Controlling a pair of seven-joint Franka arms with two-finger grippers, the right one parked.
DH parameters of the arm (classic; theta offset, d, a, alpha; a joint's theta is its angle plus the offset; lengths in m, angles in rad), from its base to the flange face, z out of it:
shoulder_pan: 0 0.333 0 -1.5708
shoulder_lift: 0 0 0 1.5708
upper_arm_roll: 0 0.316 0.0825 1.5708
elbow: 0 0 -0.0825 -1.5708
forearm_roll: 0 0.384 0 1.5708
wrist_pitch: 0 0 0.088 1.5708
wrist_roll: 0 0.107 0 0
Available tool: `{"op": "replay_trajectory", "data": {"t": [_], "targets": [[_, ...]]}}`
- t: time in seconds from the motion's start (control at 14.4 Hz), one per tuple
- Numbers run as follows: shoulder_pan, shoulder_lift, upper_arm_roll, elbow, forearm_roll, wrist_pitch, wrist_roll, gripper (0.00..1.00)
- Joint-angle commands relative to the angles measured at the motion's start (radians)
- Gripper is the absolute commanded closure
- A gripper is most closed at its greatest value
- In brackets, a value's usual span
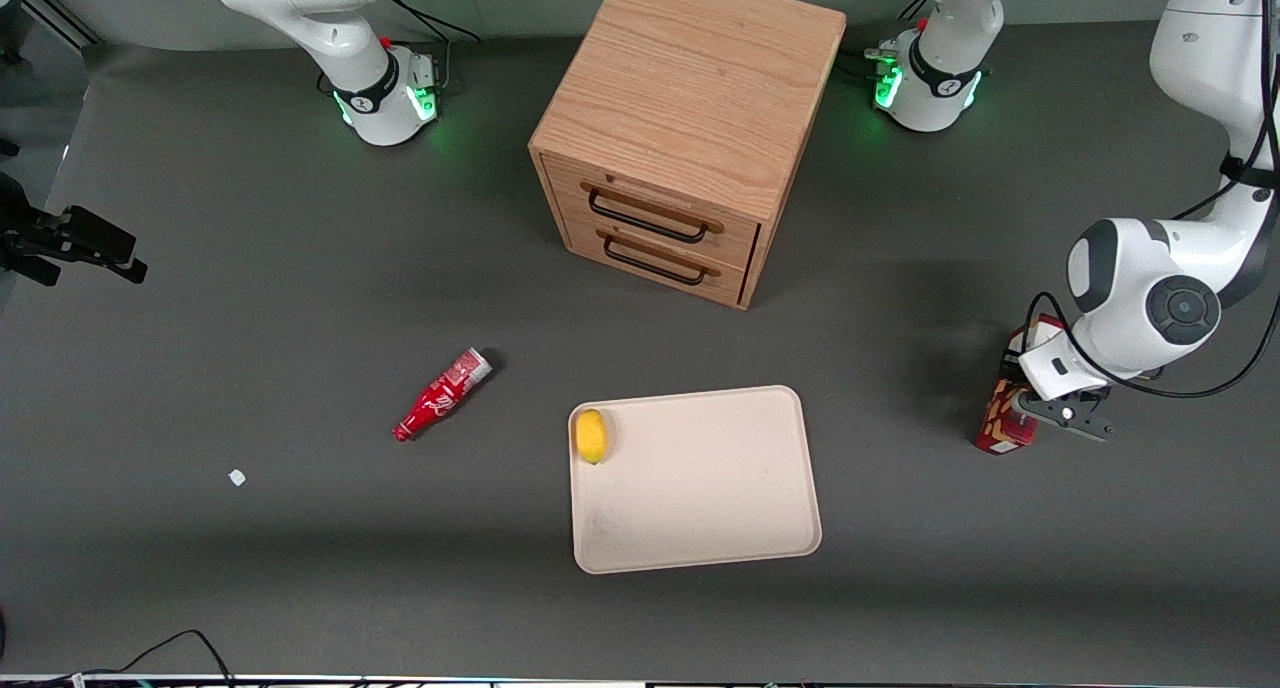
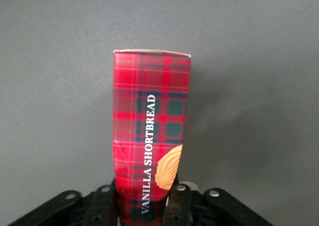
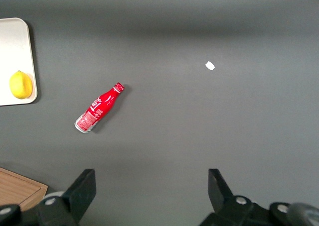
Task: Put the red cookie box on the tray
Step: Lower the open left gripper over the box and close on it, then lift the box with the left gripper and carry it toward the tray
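Observation:
The red cookie box (image 1: 1000, 418), a dark-red plaid carton with a tan cookie picture, is at the working arm's end of the table, well apart from the tray. My gripper (image 1: 1035, 406) is shut on it. In the left wrist view the box (image 2: 149, 116) runs lengthwise out from between the black fingers (image 2: 178, 202), which press on its two sides near one end. Whether its lower end touches the table I cannot tell. The beige tray (image 1: 710, 498) lies flat near the table's middle, nearer the front camera than the cabinet.
A yellow lemon (image 1: 591, 435) lies on the tray by its rim. A red soda bottle (image 1: 441, 396) lies on its side toward the parked arm's end, with a small white scrap (image 1: 237, 477) nearer the camera. The wooden two-drawer cabinet (image 1: 690, 118) stands farther back.

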Motion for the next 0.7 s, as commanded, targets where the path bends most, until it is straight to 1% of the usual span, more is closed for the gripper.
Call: {"op": "replay_trajectory", "data": {"t": [0.0,0.14,0.28,0.56,0.63], "targets": [[-0.023,-0.01,0.014,-0.008,0.009,-0.004,-0.006,1.0],[-0.024,-0.016,0.014,-0.005,0.008,-0.008,-0.006,1.0],[-0.029,-0.043,0.014,0.012,-0.005,-0.054,-0.009,1.0],[-0.032,-0.114,0.003,0.129,-0.006,-0.245,-0.009,1.0],[-0.038,-0.123,-0.007,0.175,-0.029,-0.313,-0.011,1.0]]}}
